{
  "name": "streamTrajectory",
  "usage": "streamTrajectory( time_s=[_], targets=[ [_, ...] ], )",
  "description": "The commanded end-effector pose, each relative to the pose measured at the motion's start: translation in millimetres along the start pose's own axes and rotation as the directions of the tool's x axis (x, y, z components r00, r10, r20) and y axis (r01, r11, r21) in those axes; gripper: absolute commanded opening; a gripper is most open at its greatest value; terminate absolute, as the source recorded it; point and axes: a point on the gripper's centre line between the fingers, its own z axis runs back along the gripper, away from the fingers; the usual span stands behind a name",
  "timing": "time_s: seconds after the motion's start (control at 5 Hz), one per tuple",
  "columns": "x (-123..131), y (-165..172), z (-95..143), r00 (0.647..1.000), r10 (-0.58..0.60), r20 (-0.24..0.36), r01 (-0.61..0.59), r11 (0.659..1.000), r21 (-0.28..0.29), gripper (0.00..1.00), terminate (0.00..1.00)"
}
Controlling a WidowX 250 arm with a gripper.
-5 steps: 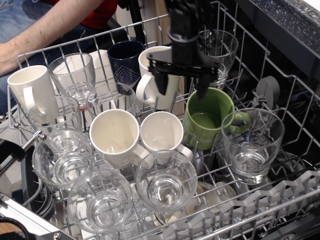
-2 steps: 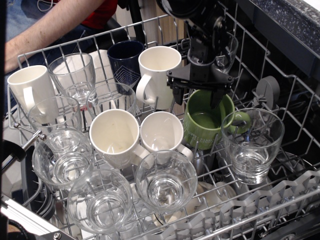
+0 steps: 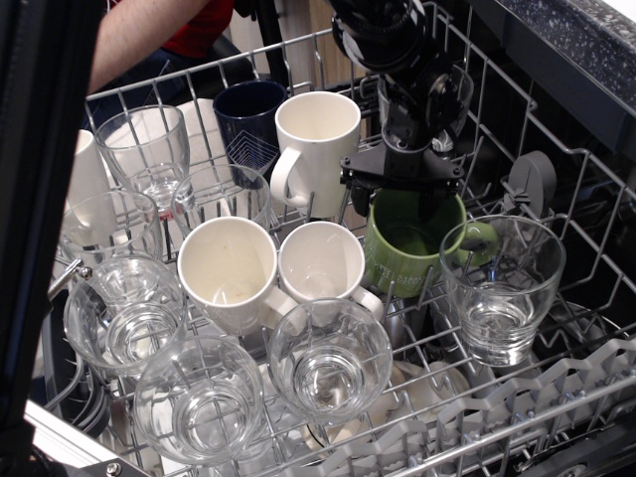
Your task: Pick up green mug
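The green mug (image 3: 402, 260) stands in the dishwasher rack at the right of centre, leaning toward me, with white lettering on its side and its handle to the right behind a glass. My gripper (image 3: 396, 204) hangs straight above the mug's far rim. Its two black fingers are spread; the right one dips inside the mug's mouth and the left one sits near the far left rim. Nothing is held between them.
A white mug (image 3: 314, 149) and a dark navy mug (image 3: 249, 117) stand behind left. Two white mugs (image 3: 231, 272) sit left of the green one. A glass (image 3: 500, 283) touches its right side. A dark arm part (image 3: 40, 199) blocks the left edge. The wire rack (image 3: 556, 179) surrounds everything.
My gripper has moved right and down, from beside the rear white mug to the green mug's far rim. A dark arm part has swung in over the left side.
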Motion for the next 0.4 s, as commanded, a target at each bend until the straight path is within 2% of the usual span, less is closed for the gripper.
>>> streamTrajectory(
  time_s=[0.0,0.2],
  targets=[
    [20.9,0.7,2.9,0.997,0.039,0.06,-0.039,0.999,-0.008,0.0,0.0],
    [14.8,0.0,8.8,0.998,0.044,0.047,-0.044,0.999,-0.016,0.0,0.0]
  ],
)
